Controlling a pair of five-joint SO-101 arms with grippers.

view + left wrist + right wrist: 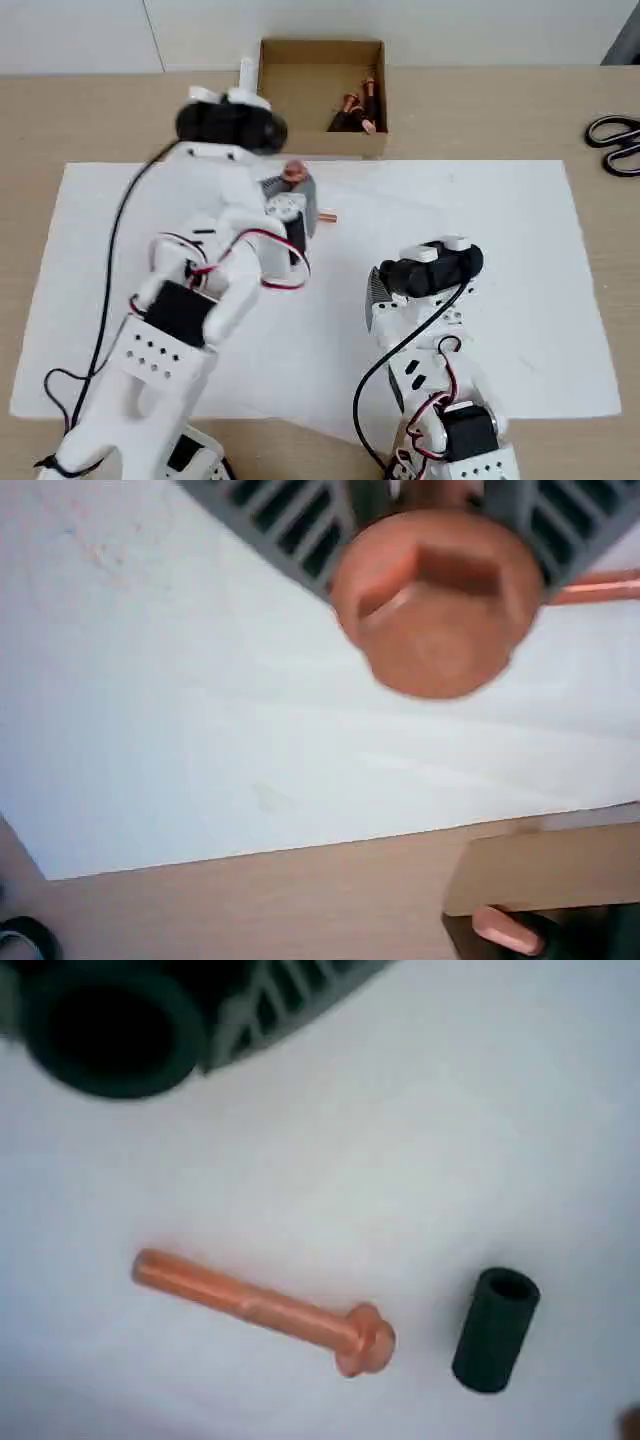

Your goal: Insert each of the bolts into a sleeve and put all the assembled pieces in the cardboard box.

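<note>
On white paper (450,1110) lie a copper bolt (260,1308) and a tubular sleeve (495,1330).

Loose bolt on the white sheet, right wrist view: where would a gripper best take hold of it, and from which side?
Probably the shank of the loose bolt, nearer its flanged head, coming straight down with the jaws closing across it. It lies flat on the white sheet with bare paper on both sides, and that leaves the tip free for the loose sleeve.
</note>
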